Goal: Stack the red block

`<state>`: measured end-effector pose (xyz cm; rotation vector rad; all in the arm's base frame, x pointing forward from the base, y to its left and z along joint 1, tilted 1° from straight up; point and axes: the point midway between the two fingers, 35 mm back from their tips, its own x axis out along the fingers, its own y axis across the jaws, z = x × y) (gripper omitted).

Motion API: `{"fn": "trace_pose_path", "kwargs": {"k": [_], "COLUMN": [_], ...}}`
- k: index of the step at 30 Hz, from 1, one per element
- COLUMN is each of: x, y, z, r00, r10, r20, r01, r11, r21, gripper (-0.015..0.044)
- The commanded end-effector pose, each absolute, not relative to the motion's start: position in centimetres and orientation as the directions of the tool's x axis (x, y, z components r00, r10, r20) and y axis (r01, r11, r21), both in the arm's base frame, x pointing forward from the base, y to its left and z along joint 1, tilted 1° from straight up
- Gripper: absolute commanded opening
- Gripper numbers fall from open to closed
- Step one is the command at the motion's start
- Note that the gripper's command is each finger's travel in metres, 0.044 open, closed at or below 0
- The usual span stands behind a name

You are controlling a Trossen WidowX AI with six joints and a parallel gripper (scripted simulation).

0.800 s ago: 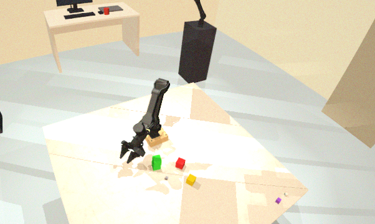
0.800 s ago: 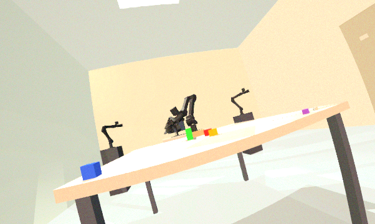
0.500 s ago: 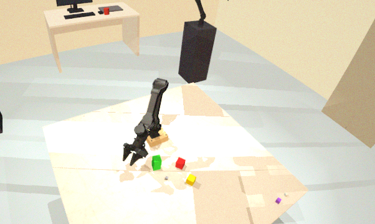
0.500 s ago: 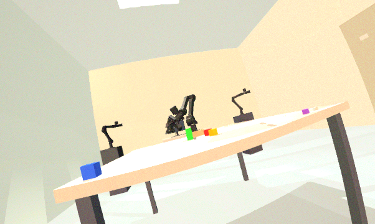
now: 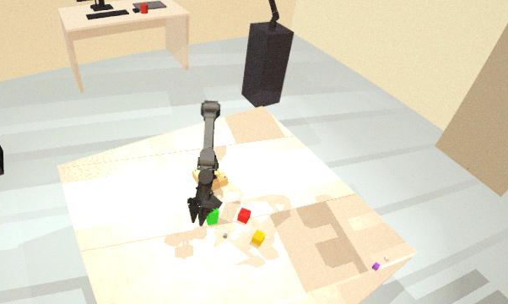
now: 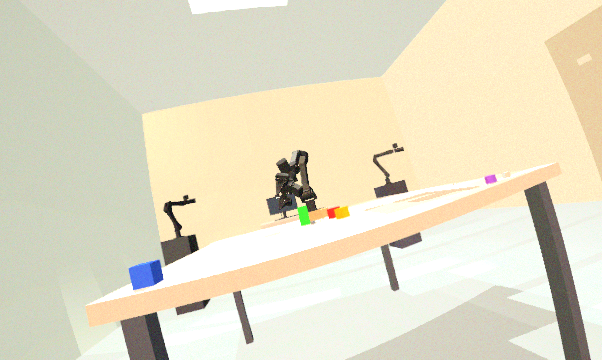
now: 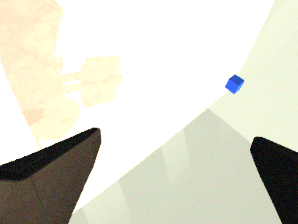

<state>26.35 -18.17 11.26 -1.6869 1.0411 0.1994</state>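
Observation:
The red block (image 5: 244, 215) (image 6: 331, 213) sits on the table, to the right of the green tower in the top and exterior views. The green tower (image 5: 213, 217) (image 6: 304, 216) stands upright, its top partly covered by the gripper in the top view. My gripper (image 5: 197, 223) (image 6: 284, 205) (image 7: 177, 139) is open and empty. It hangs above the table, just left of the tower in the top view, and above and left of it in the exterior view. Neither the red block nor the tower shows in the wrist view.
A yellow block (image 5: 258, 237) (image 6: 342, 212) lies near the red block. A small grey object (image 5: 225, 236) lies near the tower. A wooden piece (image 5: 220, 182) is by the arm's base. A purple block (image 5: 375, 266) (image 6: 490, 179) and a blue block (image 6: 143, 275) (image 7: 234, 84) are near the table edges.

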Motion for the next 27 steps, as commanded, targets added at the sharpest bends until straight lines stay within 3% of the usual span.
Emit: {"fn": "trace_pose_path", "kwargs": {"k": [1,13,27], "x": [27.8,30.5,29.1], "y": [-16.4,-8.9,1.1], "z": [11.6,10.2,10.1], "r00": [0.619,0.52,0.178], "r10": [-0.476,-0.227,-0.025], "r20": [-0.625,-0.823,-0.984], "r01": [-0.702,-0.735,-0.673], "r11": [0.021,0.373,0.727], "r21": [-0.712,-0.567,-0.14], "gripper": [0.044,0.044,0.044]}}
